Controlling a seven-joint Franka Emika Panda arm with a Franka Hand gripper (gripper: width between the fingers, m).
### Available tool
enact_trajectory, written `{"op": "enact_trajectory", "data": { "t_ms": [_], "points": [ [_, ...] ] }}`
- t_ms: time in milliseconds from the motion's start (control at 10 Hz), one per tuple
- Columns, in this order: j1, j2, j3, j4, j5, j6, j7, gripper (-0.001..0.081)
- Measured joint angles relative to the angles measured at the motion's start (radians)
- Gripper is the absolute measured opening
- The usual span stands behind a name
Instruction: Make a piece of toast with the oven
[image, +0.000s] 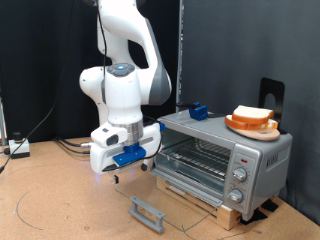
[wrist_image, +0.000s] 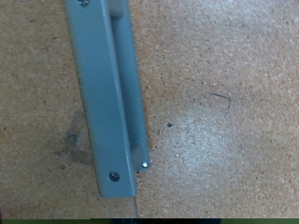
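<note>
The silver toaster oven (image: 255, 160) stands at the exterior view's right with its glass door folded down and open. The door's grey bar handle (image: 148, 212) is low in front, and the wire rack (image: 195, 158) shows inside. The handle fills the wrist view (wrist_image: 107, 93), seen from above against the brown board. Pale bread (image: 252, 116) lies on a pale tan board (image: 250, 129) on top of the oven; I can tell two stacked slices apart. My gripper (image: 115, 173) points down, above and to the left of the handle, touching nothing. Its fingers do not show in the wrist view.
A small blue object (image: 198, 111) sits on the oven's top at the back. A black stand (image: 270, 95) rises behind the bread. The oven rests on a wooden base (image: 200, 200). Cables (image: 15, 148) lie at the far left on the brown tabletop (image: 60, 200).
</note>
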Motion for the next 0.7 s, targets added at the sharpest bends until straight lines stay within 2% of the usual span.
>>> {"op": "enact_trajectory", "data": {
  "t_ms": [100, 300, 400, 600, 700],
  "points": [
    [-0.006, 0.015, -0.006, 0.004, -0.017, 0.013, 0.026, 0.0809],
    [-0.020, 0.054, -0.036, 0.008, -0.147, 0.075, 0.137, 0.0809],
    [-0.029, 0.073, -0.048, 0.015, -0.163, 0.083, 0.147, 0.0809],
    [-0.035, 0.088, -0.050, 0.029, -0.161, 0.081, 0.141, 0.0809],
    [-0.035, 0.077, -0.044, 0.030, -0.071, 0.051, 0.057, 0.0809]
  ]
}}
